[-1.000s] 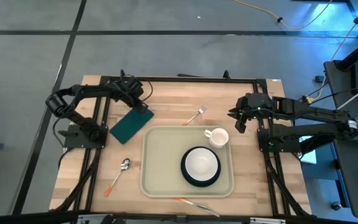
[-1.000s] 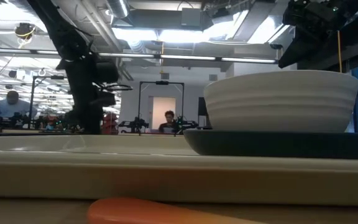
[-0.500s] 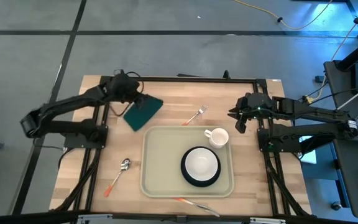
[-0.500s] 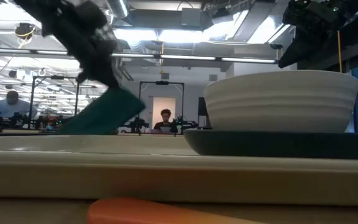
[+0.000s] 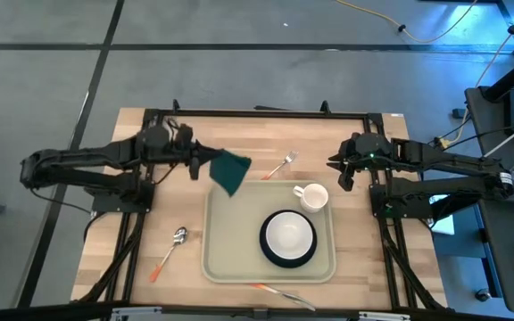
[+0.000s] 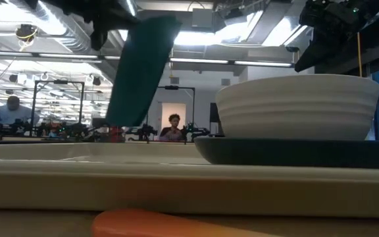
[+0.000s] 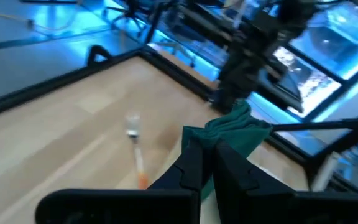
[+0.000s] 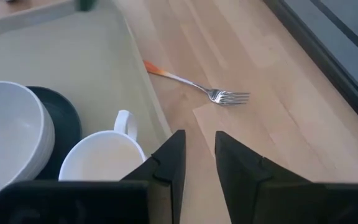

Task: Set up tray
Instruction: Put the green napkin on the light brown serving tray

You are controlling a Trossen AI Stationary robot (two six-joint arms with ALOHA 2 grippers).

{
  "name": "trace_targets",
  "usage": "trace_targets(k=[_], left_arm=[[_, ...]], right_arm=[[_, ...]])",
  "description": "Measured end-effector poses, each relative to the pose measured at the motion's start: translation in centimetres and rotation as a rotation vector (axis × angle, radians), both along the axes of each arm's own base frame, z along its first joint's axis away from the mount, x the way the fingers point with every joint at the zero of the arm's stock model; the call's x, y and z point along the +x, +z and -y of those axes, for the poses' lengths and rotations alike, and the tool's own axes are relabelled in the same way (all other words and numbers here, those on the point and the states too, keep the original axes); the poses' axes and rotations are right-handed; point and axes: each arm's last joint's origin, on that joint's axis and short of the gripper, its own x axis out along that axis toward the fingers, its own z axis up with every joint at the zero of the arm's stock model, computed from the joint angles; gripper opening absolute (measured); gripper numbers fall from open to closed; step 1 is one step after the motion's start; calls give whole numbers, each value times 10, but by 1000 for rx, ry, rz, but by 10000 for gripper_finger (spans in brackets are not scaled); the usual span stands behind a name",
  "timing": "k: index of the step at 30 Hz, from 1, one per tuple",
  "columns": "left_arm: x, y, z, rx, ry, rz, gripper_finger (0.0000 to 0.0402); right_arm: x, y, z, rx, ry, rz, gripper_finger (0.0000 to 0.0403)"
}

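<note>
While the left hand [image 5: 194, 163] carries the napkin [image 5: 231, 169] in the air, pinched shut on one edge so the cloth hangs off its tips, the tray [image 5: 223, 241] sits mid-worktop, just ahead of and below that hand. Napkin overlaps the tray's near corner from above, not resting on it yet.

Done, as far as I can judge: plate [image 5: 288, 239] with bowl [image 5: 287, 233] stacked in it is on the tray, mug [image 5: 311, 196] on the tray beside them.

Left:
- napkin not placed
- fork [image 5: 280, 165] on bare worktop, between the two hands, just off the tray's rim
- spoon [image 5: 169, 250] on bare worktop, well off to the side of the left hand, beside the tray
- a third orange-handled utensil [image 5: 280, 293] lies just outside the tray's front rim (can't tell what kind)

Right hand [image 5: 343, 172] waits beside the mug end of the tray, fingers slightly apart, nothing between them; the fork lies ahead of it in its wrist view.

Call it roughly halfway: crockery in, napkin in transit, cutlery all outstanding.
</note>
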Motion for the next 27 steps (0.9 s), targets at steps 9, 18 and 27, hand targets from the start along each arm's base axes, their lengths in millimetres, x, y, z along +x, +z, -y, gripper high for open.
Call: trace_targets(k=[9, 18, 27], left_arm=[[18, 1, 64, 38, -128, 72, 12], [27, -6, 129, 39, -123, 156, 12], [49, -2, 194, 32, -55, 150, 12]], right_arm=[[0, 0, 0, 21, -20, 8, 90], [0, 0, 0, 23, -22, 8, 90], [0, 0, 0, 23, -22, 8, 90]])
